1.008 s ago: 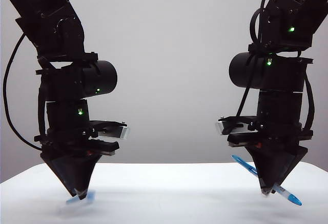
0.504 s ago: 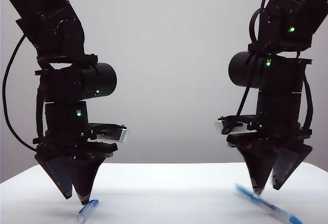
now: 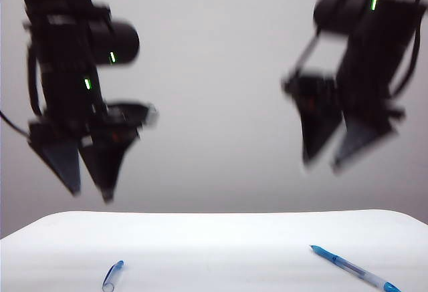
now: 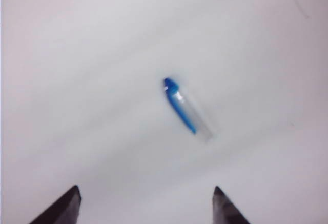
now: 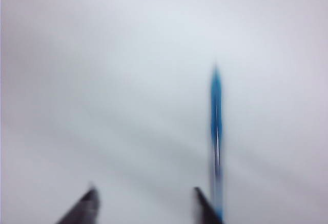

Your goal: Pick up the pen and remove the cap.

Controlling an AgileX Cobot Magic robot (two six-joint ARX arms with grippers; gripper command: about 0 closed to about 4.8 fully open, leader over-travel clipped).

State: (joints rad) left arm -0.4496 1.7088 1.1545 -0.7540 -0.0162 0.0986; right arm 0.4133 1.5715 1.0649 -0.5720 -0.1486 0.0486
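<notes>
pen and cap lie apart on the desk, each under its own raised hand.

the cap (image 3: 112,276) rests near the desk's (image 3: 214,238) left front edge, below the left hand (image 3: 90,192), whose fingers (image 4: 64,208) stand wide and hold nothing. the pen (image 3: 353,269) lies at the right front, long axis slanting from its blue tip toward the right edge, below the right hand (image 3: 321,165), which is also spread and empty. in the right wrist view the pen (image 5: 216,142) runs lengthwise just beside one finger (image 5: 205,206). the cap is off, so the task looks done; each hand is nearest its own piece.
</notes>
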